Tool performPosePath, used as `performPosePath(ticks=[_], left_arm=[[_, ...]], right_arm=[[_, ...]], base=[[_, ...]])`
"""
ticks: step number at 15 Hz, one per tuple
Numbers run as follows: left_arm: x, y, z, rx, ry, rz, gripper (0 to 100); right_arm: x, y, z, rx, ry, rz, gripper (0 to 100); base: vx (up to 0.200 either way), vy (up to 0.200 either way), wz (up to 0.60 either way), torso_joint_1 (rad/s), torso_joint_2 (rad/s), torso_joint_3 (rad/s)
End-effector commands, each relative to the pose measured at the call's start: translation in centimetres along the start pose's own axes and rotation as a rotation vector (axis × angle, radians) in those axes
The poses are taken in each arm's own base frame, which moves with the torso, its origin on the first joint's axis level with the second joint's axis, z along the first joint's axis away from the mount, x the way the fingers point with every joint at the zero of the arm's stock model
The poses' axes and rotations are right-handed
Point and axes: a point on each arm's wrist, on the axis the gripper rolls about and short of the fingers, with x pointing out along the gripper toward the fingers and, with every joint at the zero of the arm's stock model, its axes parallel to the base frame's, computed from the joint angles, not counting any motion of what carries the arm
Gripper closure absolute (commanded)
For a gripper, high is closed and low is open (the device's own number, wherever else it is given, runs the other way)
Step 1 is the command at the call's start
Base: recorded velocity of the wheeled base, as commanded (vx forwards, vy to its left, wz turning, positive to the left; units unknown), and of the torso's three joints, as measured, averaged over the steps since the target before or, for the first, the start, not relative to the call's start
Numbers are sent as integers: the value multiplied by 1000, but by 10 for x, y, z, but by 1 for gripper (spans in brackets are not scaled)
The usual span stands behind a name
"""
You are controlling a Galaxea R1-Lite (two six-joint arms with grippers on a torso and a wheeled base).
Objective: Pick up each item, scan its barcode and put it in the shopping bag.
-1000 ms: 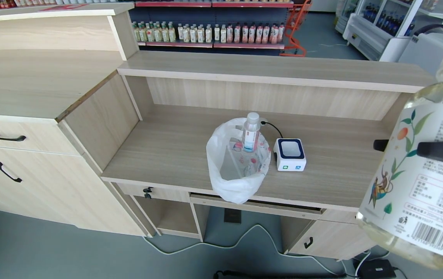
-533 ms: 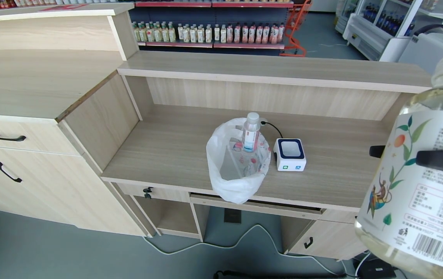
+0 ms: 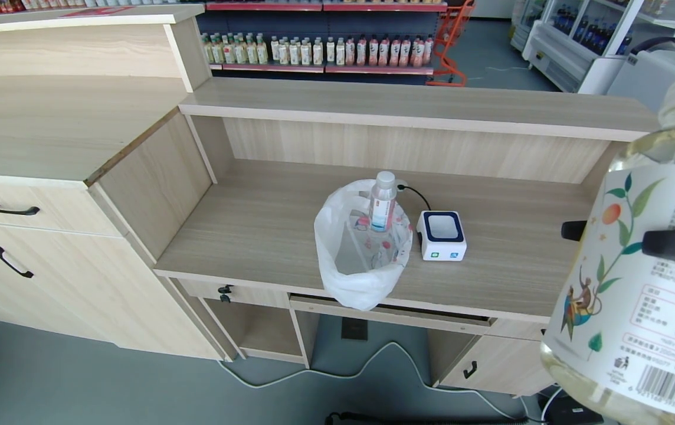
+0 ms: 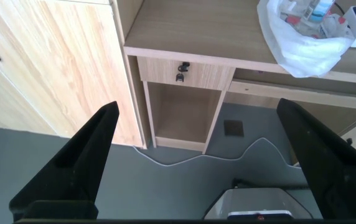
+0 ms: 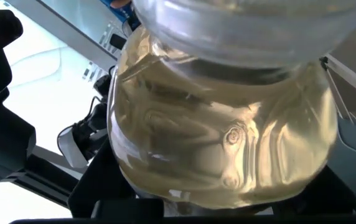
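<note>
We have the right gripper (image 3: 606,236) clamped across the middle of the bottle (image 3: 638,283), one dark finger on each side of the label. The bottle is raised at the right, well apart from the counter (image 3: 255,224), and tilted with its cap up and away. The grip sits above the barcode (image 3: 671,386), which leaves the code uncovered near the bottle's lower end. The code faces up towards our head, not down, so we judge it must be turned before the scan.

The scanner (image 3: 442,235) sits on the counter with its window facing up, just beside the bag (image 3: 361,248), so a scanned item has a short way to go. The bag stands open at the counter's front edge, and a small bottle (image 3: 382,203) stands upright in it already.

Our left gripper (image 4: 196,107) is held well above the height of the counter, fingers spread wide and holding nothing.
</note>
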Motion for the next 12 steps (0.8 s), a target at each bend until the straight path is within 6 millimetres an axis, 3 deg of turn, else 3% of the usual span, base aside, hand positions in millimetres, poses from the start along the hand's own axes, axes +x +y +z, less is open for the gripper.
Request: performPosePath(ticks=[1,10,12], left_arm=[[0,0,0,-1,0,0,0],[0,0,0,1,0,0,0],[0,0,0,-1,0,0,0]], right_arm=[[1,-1,0,4,2,0,100],[1,-6,0,-3,-7,-28,100],[3,-26,1,-112,-53,-211,100]], base=[[0,0,0,0,0,0],[0,0,0,0,0,0],[0,0,0,0,0,0]])
